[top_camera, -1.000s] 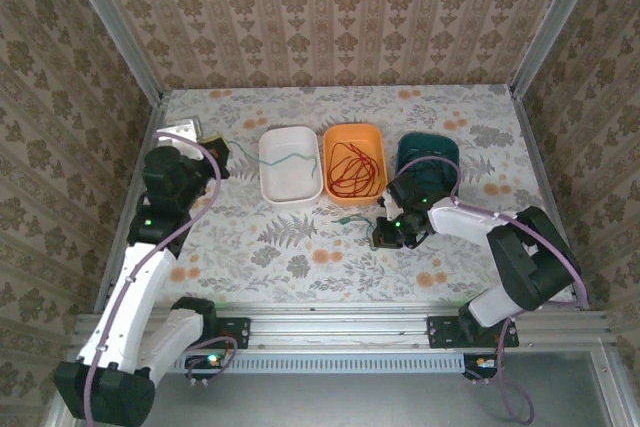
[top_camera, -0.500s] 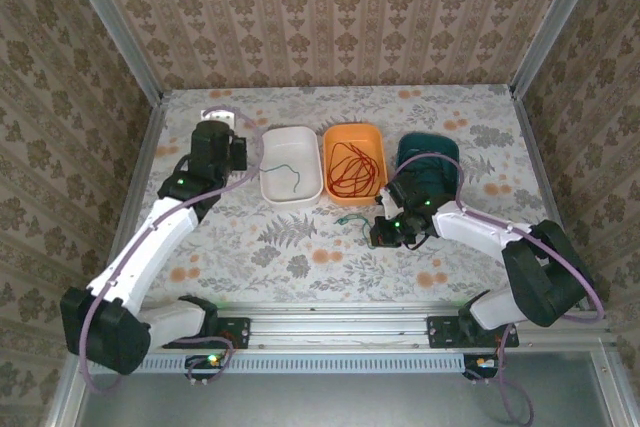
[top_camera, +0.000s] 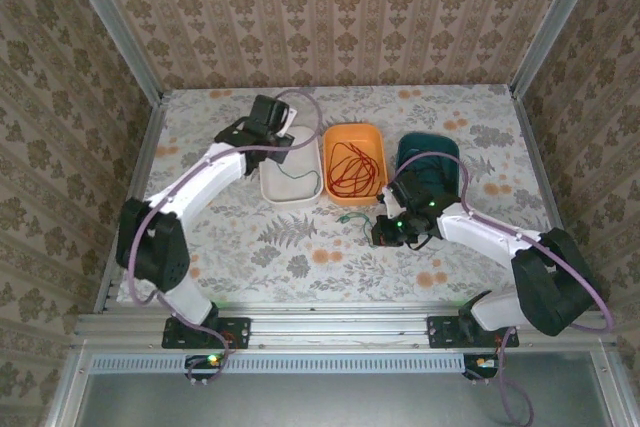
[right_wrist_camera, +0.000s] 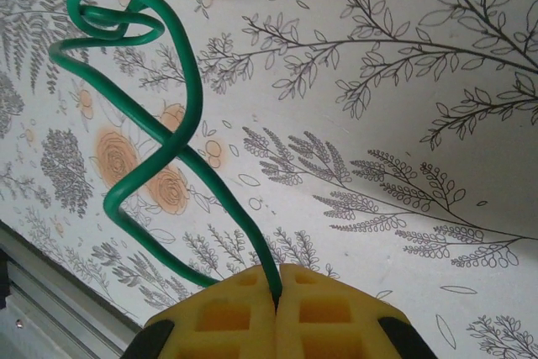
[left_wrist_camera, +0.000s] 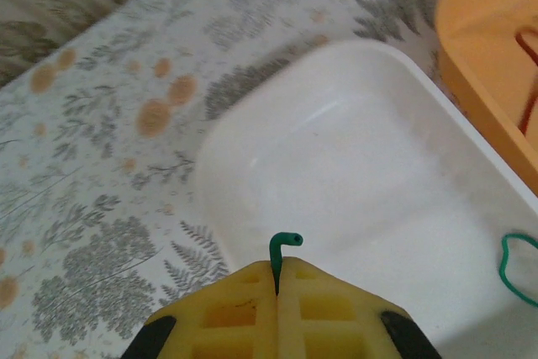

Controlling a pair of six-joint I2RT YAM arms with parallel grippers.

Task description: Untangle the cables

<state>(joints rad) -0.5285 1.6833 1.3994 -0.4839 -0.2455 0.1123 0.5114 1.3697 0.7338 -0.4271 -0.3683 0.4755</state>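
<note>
Overhead rear view; close downward wrist views, white tray perhaps shared.

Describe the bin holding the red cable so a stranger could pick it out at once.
On the floral table, three bins sit in a row toward the far side. The one you want is the orange bin in the middle, between the white bin and the dark teal bin. It alone holds a tangle of red cable.
</note>
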